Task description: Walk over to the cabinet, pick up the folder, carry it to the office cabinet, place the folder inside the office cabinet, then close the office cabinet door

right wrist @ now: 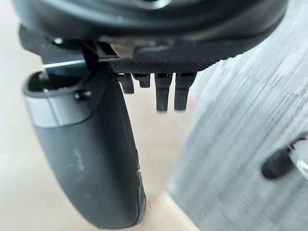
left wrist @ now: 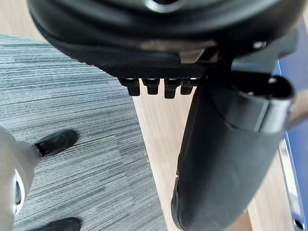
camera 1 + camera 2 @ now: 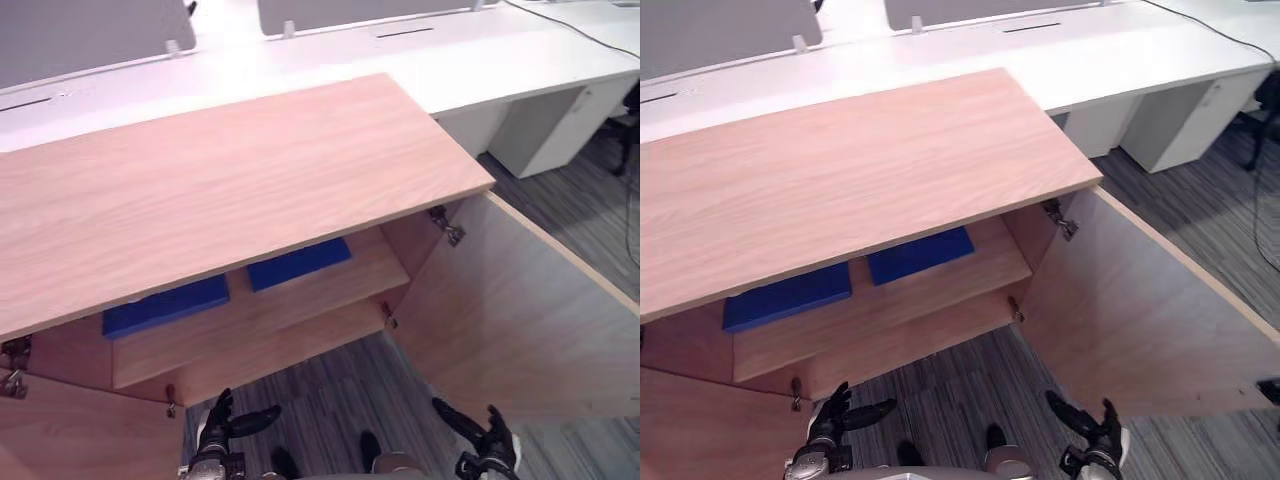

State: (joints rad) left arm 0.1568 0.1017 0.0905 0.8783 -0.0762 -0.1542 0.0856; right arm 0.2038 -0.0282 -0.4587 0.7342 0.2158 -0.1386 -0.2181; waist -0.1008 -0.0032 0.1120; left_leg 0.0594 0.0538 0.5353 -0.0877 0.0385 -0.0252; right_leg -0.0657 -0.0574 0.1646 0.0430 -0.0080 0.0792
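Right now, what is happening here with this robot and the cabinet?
The robot stands before a wooden cabinet whose left door and right door stand open. Two blue folders lie flat on its shelf, a left folder and a right folder. The left hand and the right hand hang low in front of it, open and holding nothing. The doors are not yet closed.

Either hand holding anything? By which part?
Nothing is held. The left hand and right hand are open and empty, low in front of the open wooden cabinet; the flat blue folders lie on its shelf.
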